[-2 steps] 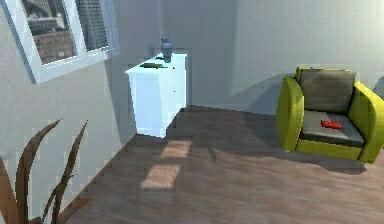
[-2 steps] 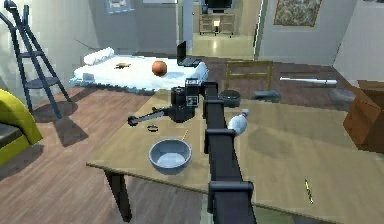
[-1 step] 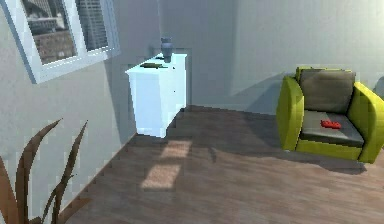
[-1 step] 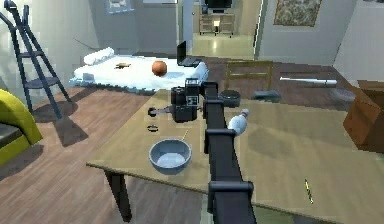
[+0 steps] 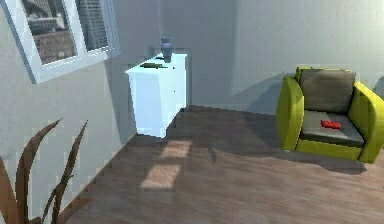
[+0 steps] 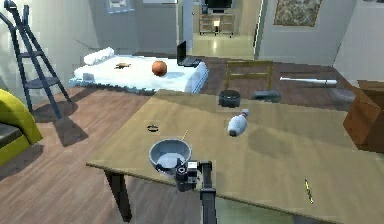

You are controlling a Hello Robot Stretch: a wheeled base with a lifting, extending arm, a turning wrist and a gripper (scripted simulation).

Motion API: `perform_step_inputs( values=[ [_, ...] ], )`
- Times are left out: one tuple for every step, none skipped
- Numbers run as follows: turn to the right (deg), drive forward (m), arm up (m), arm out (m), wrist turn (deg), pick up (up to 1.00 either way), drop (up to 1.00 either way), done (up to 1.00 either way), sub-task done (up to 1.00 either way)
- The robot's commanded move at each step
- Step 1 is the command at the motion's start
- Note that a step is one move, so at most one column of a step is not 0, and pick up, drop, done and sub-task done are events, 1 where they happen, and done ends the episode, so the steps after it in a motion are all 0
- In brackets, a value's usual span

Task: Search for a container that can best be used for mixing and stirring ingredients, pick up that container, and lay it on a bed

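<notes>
1 bowl: grey-blue, upright on the table, near the edge toward the robot; the likeliest mixing container here.
Risk 1: a grip on the thin rim alone could slip, and the bowl would drop back on the table or go off its near edge.
Risk 2: a lift begun off-centre would tip the bowl and could skid it away from the fingers.
Risk 3: the carry to the bed passes the table corner and a ladder; a wide turn of the base could knock either.
Risk 4: the bed bears an orange ball and what may be a laptop; a bowl laid beside the ball could set it rolling.
Arm: a dark bar rising from the bottom edge, reaching only a little way over the table.
Gripper: at the bowl's near rim. I cannot tell whether it touches the rim, how its fingers stand, or whether it holds anything.
Ahead: a white dresser and a green armchair, no part of this step.
</notes>
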Motion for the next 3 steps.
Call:
perform_step_inputs(
  values=[
    [0.0, 0.0, 0.0, 0.0, 0.0, 1.0, 0.0, 0.0, 0.0],
    [0.0, 0.0, 0.1, 0.0, 0.0, 0.0, 0.0, 0.0, 0.0],
    [0.0, 0.0, 0.28, 0.0, 0.0, 0.0, 0.0, 0.0, 0.0]
  ],
)
